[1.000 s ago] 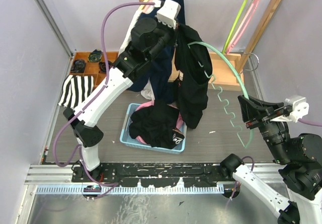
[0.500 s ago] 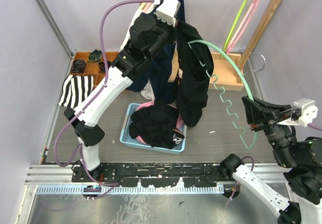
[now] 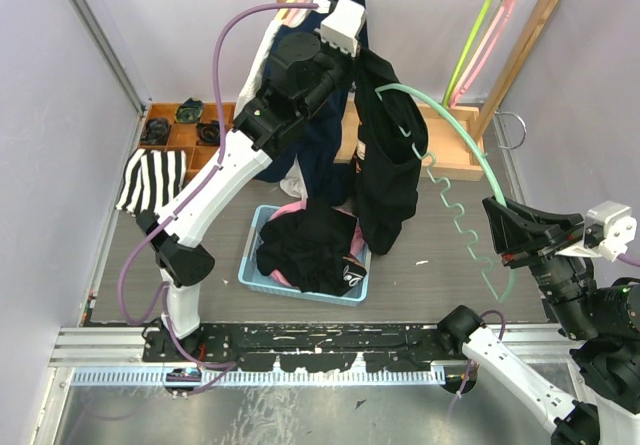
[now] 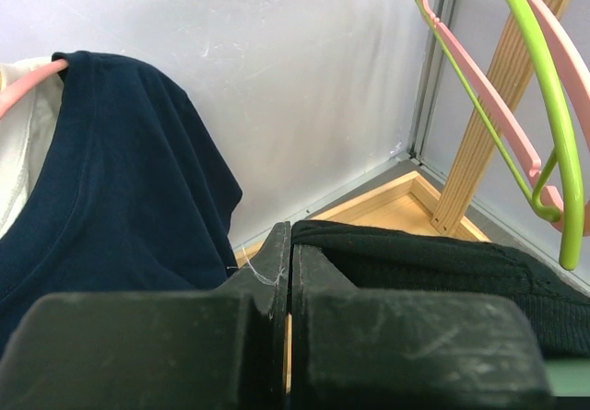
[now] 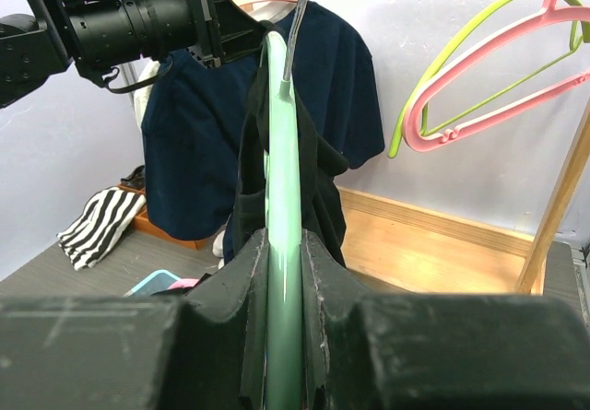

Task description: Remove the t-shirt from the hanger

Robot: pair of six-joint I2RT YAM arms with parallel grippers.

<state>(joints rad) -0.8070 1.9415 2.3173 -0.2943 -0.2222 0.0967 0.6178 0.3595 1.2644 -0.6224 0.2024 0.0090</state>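
Observation:
A black t-shirt hangs partly on a mint-green hanger in the middle of the top view. My left gripper is shut on the shirt's top edge and holds it high; the left wrist view shows the jaws closed with black fabric at the right finger. My right gripper is shut on the hanger's near end. In the right wrist view the green bar runs between the fingers into the shirt.
A blue basket holding dark clothes sits below the shirt. A navy t-shirt hangs on a pink hanger behind it. A wooden rack carries pink and green hangers. A striped cloth lies at the left.
My right arm has held the hanger's near end nearly still. My left gripper has shifted slightly right with the shirt. About as much of the green hanger shows outside the shirt as before.

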